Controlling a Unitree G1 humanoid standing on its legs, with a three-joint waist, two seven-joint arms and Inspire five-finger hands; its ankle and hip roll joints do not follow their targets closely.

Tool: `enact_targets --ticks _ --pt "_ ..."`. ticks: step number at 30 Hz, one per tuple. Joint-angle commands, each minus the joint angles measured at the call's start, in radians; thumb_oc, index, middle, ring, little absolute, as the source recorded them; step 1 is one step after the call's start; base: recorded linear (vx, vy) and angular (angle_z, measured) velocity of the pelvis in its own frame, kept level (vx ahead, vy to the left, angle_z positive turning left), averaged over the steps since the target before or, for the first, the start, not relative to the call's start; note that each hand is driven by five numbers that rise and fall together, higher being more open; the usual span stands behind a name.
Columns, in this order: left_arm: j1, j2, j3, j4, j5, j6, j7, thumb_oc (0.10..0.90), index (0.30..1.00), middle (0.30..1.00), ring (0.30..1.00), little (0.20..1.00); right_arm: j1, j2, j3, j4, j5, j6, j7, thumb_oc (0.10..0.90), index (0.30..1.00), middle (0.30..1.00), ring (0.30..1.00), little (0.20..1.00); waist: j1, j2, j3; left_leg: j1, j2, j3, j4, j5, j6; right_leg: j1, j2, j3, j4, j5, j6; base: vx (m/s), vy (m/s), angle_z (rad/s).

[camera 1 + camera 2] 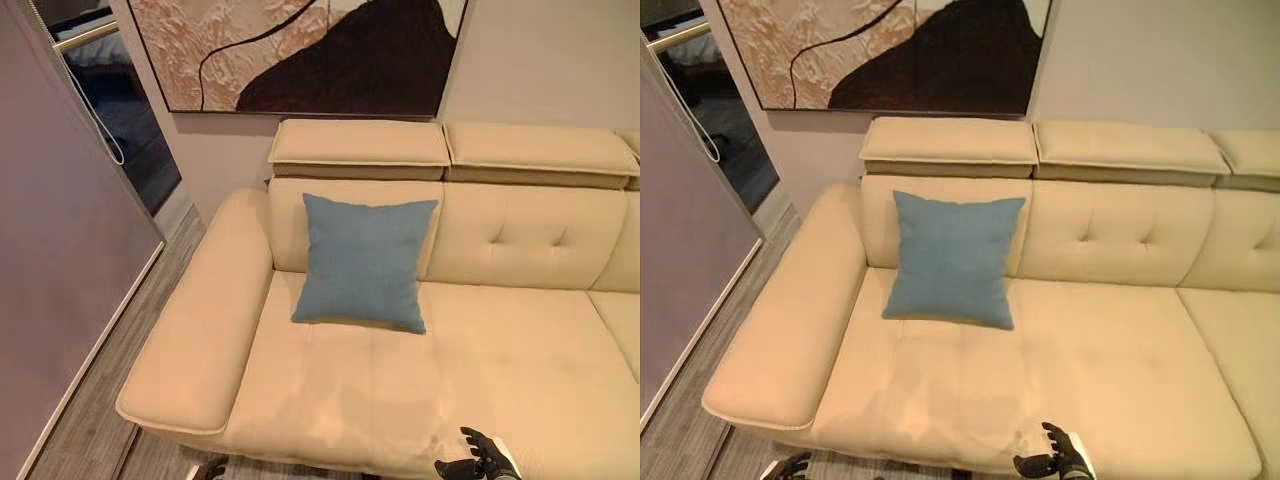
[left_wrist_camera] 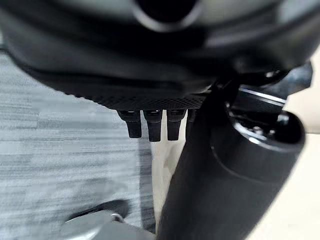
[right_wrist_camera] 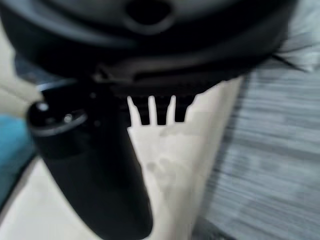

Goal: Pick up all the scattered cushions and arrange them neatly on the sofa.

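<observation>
A blue square cushion (image 1: 365, 262) stands upright on the left seat of the beige sofa (image 1: 500, 370), leaning on the backrest next to the left armrest. My right hand (image 1: 480, 462) hovers at the seat's front edge, well in front of the cushion, open with nothing in it. In the right wrist view its fingers (image 3: 150, 112) point over the seat edge, and the cushion (image 3: 11, 150) shows as a blue patch to one side. My left hand (image 1: 790, 465) hangs low by the sofa's front left corner, its fingers (image 2: 152, 125) straight above the grey floor, holding nothing.
A wide padded armrest (image 1: 200, 330) bounds the sofa on the left. Beyond it a strip of wood floor (image 1: 90, 430) runs beside a mauve wall panel (image 1: 60, 250). A large painting (image 1: 300, 50) hangs above the headrests. More seat cushions extend to the right.
</observation>
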Motion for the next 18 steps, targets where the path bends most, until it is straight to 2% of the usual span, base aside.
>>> enact_targets --ticks 1,4,7,10,14,15,16,18 --pt "-0.061 0.03 -0.016 -0.029 0.021 -0.045 0.033 0.8 0.9 0.9 0.9 0.9 -0.101 0.022 -0.015 0.038 0.0 0.007 -0.034 0.8 0.9 0.9 0.9 0.9 -0.001 -0.036 0.027 0.124 -0.026 -0.035 -0.208 -0.021 -0.001 -0.072 0.006 0.037 0.073 -0.058 0.134 -0.25 0.213 -0.09" --pt "-0.089 0.04 -0.021 -0.014 0.036 -0.041 0.032 0.8 0.9 0.9 0.9 0.9 -0.114 0.046 -0.008 0.077 -0.011 0.025 -0.035 0.8 0.9 0.9 0.9 0.9 0.013 -0.047 0.043 0.119 -0.044 -0.024 -0.247 -0.003 0.016 -0.098 -0.02 0.016 0.068 -0.043 0.157 -0.23 0.174 -0.21" --pt "-0.099 0.052 -0.023 -0.005 0.049 -0.039 0.034 0.8 0.9 0.9 0.9 0.9 -0.127 0.058 -0.012 0.09 -0.007 0.036 -0.039 0.8 0.9 0.9 0.9 0.9 0.024 -0.048 0.066 0.109 -0.044 -0.012 -0.264 0.024 0.03 -0.125 -0.036 -0.021 0.101 -0.045 0.165 -0.24 0.118 -0.32" --pt "-0.099 0.062 -0.025 0.004 0.058 -0.03 0.028 0.8 0.9 0.9 0.9 0.9 -0.128 0.058 -0.015 0.114 0.004 0.038 -0.038 0.8 0.9 0.9 0.9 0.9 0.038 -0.04 0.08 0.094 -0.04 0.002 -0.281 0.057 0.046 -0.096 -0.029 -0.042 0.2 -0.103 0.142 -0.25 0.091 -0.54" --pt "-0.086 0.07 -0.015 0.021 0.062 -0.018 0.023 0.8 0.9 0.9 0.9 0.9 -0.116 0.063 -0.021 0.142 0.008 0.039 -0.035 0.8 0.9 0.9 0.9 0.9 0.063 -0.026 0.057 0.071 -0.021 0.027 -0.305 0.095 0.062 -0.036 -0.006 -0.047 0.338 -0.192 0.12 -0.21 0.039 -0.23" --pt "-0.08 0.073 -0.009 0.025 0.064 -0.015 0.02 0.8 0.9 0.9 0.9 0.9 -0.109 0.065 -0.027 0.147 0.011 0.037 -0.031 0.8 0.9 0.9 0.9 0.9 0.078 -0.025 0.035 0.047 -0.011 0.052 -0.31 0.112 0.059 0.012 -0.003 -0.067 0.346 -0.22 0.12 -0.16 -0.019 -0.34" --pt "-0.08 0.073 -0.009 0.025 0.064 -0.015 0.02 0.8 0.9 0.9 0.9 0.9 -0.108 0.065 -0.027 0.147 0.011 0.037 -0.031 0.8 0.9 0.9 0.9 0.9 0.079 -0.026 0.037 0.05 -0.011 0.053 -0.31 0.111 0.059 0.013 -0.004 -0.066 0.347 -0.221 0.12 -0.15 -0.054 -0.6" --pt "-0.074 0.074 -0.012 0.019 0.059 -0.017 0.021 0.8 0.9 0.9 0.9 0.9 -0.108 0.069 -0.03 0.144 0.016 0.038 -0.033 0.8 0.9 0.9 0.9 0.9 0.104 -0.044 0.024 0.024 -0.013 0.084 -0.304 0.122 0.046 0.088 0.0 -0.078 0.274 -0.231 0.121 -0.11 -0.09 -0.59"
